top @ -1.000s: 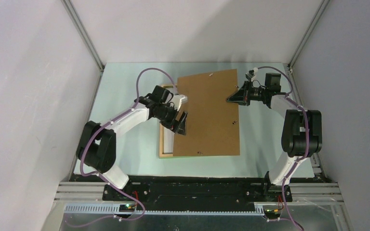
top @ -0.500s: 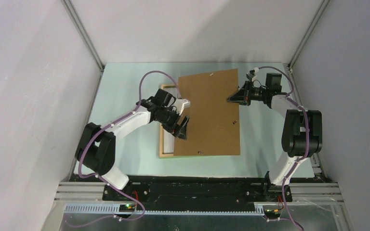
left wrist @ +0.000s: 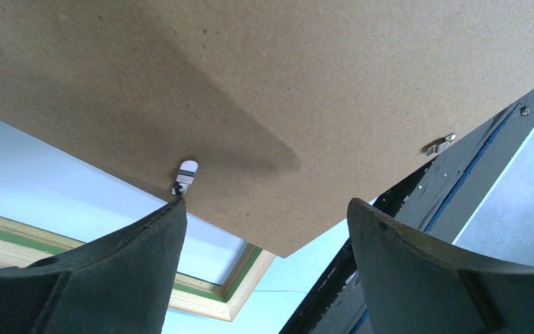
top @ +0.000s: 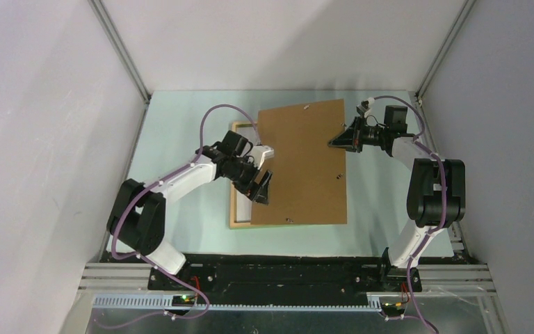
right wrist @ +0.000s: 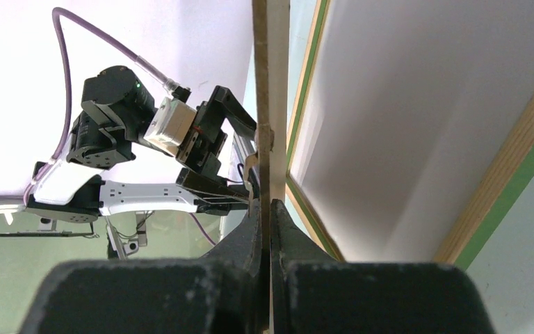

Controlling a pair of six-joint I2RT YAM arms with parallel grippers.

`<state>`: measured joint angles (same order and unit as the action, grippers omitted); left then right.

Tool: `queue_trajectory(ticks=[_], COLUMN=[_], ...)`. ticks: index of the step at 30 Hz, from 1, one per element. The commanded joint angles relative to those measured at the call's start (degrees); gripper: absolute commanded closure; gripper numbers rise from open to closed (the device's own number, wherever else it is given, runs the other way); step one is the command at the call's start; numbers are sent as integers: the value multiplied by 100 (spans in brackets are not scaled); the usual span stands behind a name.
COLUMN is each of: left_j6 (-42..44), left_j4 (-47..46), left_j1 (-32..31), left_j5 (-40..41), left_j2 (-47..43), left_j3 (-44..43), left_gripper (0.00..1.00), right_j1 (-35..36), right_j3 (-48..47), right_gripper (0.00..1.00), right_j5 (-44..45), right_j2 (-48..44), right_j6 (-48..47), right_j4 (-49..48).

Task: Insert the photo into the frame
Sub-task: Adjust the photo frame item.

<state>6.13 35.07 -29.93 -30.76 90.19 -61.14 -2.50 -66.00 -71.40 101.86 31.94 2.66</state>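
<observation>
The photo (top: 302, 163) shows only its plain brown board back and is held up over the frame (top: 239, 209), covering most of it. My right gripper (top: 335, 142) is shut on the photo's right edge; in the right wrist view the photo (right wrist: 267, 69) runs edge-on between the closed fingers of that gripper (right wrist: 271, 209). My left gripper (top: 263, 170) stands open at the photo's left edge. In the left wrist view the photo (left wrist: 250, 83) hangs above the wide-apart left gripper (left wrist: 265, 209), with the frame's green and wood corner (left wrist: 212, 296) lying below.
Small metal turn clips (left wrist: 186, 174) sit on the board back. The pale green table (top: 181, 139) is walled by grey panels on three sides. A black rail (top: 285, 275) with the arm bases runs along the near edge.
My left gripper has slid a little toward the near side along the photo's left edge, still open. The right gripper and the photo have barely moved.
</observation>
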Motion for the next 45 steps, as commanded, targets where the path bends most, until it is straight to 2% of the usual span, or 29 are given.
queue_trajectory(ticks=[1,20,23,34,45], left_j6=[176,252,227,231,182], left_j4=[-18,61,88,128,130], left_j1=[-39,36,225,1244,2071], left_j5=[-256,121,121,85,-33], left_j2=[-297,-725,-839,-1219,-1120], left_j3=[49,-56,-102,-374,-557], left_gripper=[10,9,9,9,9], right_j1=[-48,-109,-110,-71,97], right_j3=[-107,-107,-106,-109,-156], right_gripper=[100,100,100,100,100], right_j5=[-432,-440,-452,-603,-696], right_j2=[-335,-349,-317,124,810], right_j6=[221,188,257,1186,2050], right_j4=[-211,-198,-209,-1431,-2531])
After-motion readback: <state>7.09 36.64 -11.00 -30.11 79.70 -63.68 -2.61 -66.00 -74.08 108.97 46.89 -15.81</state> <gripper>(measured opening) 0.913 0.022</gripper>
